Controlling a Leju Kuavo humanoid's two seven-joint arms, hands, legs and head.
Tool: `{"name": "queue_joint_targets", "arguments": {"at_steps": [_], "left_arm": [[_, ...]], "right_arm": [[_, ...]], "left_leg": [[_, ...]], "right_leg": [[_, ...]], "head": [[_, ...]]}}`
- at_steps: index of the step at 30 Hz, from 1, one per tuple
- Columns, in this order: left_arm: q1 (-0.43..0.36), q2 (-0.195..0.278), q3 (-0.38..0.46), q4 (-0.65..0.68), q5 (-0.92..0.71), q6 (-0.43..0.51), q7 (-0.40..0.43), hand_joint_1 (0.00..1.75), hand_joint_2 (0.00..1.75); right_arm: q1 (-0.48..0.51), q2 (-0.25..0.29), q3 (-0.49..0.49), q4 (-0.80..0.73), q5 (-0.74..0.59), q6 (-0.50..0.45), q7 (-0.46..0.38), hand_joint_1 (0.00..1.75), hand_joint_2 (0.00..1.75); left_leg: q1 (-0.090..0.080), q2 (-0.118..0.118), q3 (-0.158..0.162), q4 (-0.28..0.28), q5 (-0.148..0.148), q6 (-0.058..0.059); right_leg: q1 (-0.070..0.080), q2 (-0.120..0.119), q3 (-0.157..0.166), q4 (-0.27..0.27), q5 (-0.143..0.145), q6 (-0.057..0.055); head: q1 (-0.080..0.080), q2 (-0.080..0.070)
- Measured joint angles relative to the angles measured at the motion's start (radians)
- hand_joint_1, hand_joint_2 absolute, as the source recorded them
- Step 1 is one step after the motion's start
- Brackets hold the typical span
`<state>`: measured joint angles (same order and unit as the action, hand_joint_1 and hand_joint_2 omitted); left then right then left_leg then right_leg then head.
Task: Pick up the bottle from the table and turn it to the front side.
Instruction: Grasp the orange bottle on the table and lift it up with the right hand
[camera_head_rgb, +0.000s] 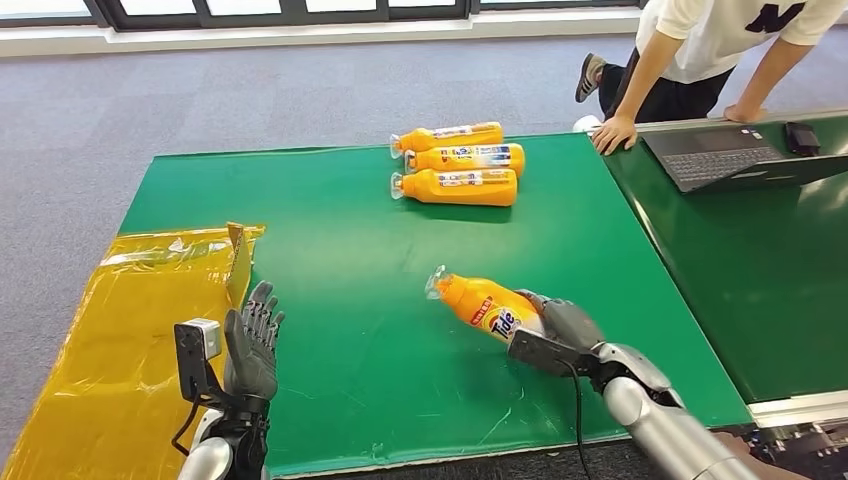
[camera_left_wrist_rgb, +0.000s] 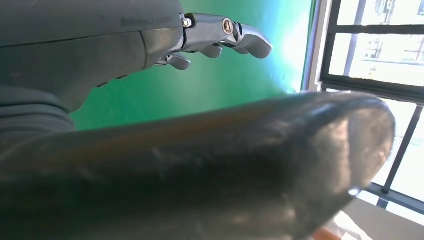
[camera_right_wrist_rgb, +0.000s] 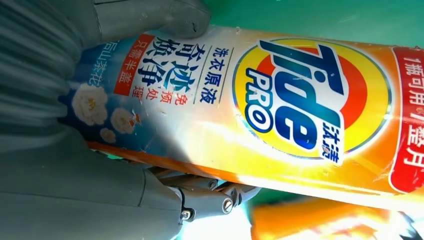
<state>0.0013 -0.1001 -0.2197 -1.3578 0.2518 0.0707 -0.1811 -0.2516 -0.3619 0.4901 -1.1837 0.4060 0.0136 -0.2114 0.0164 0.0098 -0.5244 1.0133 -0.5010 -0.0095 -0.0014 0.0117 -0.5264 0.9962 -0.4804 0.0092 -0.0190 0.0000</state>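
An orange Tide bottle (camera_head_rgb: 484, 305) with a clear cap lies tilted near the front of the green table (camera_head_rgb: 340, 250), its front label facing up. My right hand (camera_head_rgb: 556, 328) grips its lower end. The right wrist view gives a close look at the Tide bottle (camera_right_wrist_rgb: 300, 100) with its logo label; my right hand (camera_right_wrist_rgb: 80, 150) wraps the base, thumb on one side and fingers (camera_right_wrist_rgb: 210, 195) on the other. My left hand (camera_head_rgb: 252, 345) hovers open over the table's front left, fingers pointing forward. In the left wrist view my left hand (camera_left_wrist_rgb: 200, 35) holds nothing.
Three more orange bottles (camera_head_rgb: 460, 165) lie side by side at the back of the table. A yellow plastic sheet (camera_head_rgb: 110, 340) covers the left edge. A person (camera_head_rgb: 700, 50) leans on a second table (camera_head_rgb: 780, 260) at the right, beside a laptop (camera_head_rgb: 730, 155).
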Motion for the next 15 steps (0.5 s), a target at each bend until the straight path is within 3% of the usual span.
{"name": "queue_joint_targets", "arguments": {"at_steps": [3, 9, 15], "left_arm": [[0.022, -0.005, 0.000, -0.008, -0.023, 0.022, -0.022, 0.00, 0.00], [0.030, -0.017, 0.000, -0.013, -0.080, 0.092, -0.051, 0.00, 0.00], [0.026, -0.031, -0.001, -0.023, -0.109, 0.133, -0.039, 0.00, 0.00]], "right_arm": [[0.085, 0.067, -0.040, -0.065, 0.052, -0.176, -0.108, 1.75, 1.75], [0.163, 0.187, -0.104, -0.146, 0.091, -0.353, -0.187, 1.75, 1.75], [0.169, 0.306, -0.162, -0.163, 0.045, -0.410, -0.241, 1.75, 1.75]], "left_leg": [[0.000, -0.005, -0.008, 0.000, 0.003, -0.001], [0.000, -0.010, -0.019, 0.000, 0.005, -0.002], [0.000, -0.009, -0.020, 0.000, 0.006, -0.001]], "right_leg": [[0.000, -0.005, -0.009, 0.001, 0.001, 0.000], [-0.001, -0.009, -0.019, 0.002, 0.001, -0.001], [-0.003, -0.008, -0.021, 0.003, 0.001, -0.001]], "head": [[0.000, 0.000], [0.000, 0.000], [0.000, 0.000]]}}
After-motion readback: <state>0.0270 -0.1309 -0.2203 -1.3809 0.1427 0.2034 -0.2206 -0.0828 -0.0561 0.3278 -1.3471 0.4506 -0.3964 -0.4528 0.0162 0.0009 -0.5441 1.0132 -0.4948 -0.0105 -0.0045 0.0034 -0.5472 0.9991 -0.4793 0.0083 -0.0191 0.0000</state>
